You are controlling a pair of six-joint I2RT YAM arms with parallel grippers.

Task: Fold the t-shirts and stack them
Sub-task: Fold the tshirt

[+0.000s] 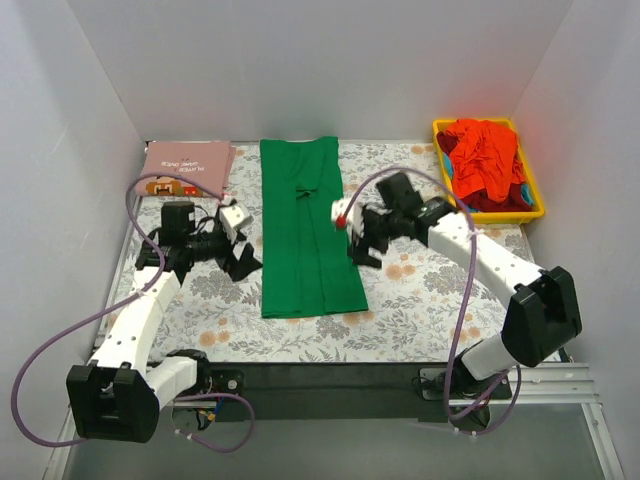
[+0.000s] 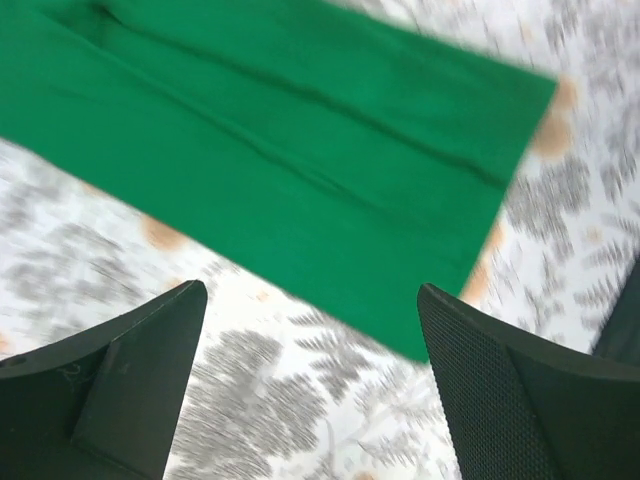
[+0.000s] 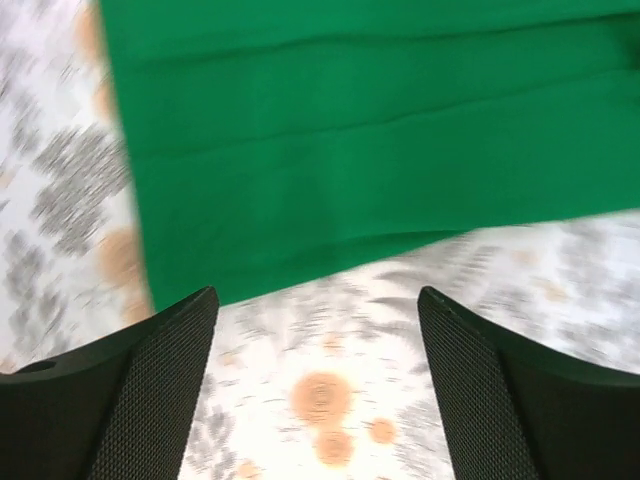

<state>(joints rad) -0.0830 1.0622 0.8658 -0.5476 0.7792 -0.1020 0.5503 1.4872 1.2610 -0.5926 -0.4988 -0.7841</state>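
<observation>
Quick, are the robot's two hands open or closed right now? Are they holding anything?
Left gripper: open, holding nothing.
Right gripper: open, holding nothing.

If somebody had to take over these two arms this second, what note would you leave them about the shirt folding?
Hands: the left end effector is open and empty, over the floral cover at the left edge of the green t-shirt. The right end effector is open and empty at its right edge.
Things: the green t-shirt lies flat mid-table. The pink t-shirt sits at the far left. The red-orange t-shirts are bunched in the yellow bin, far right.
Done: pink folded; green folded lengthwise into a long strip.
Left: probably fold green across, stack it on pink, then do the red-orange ones.
</observation>
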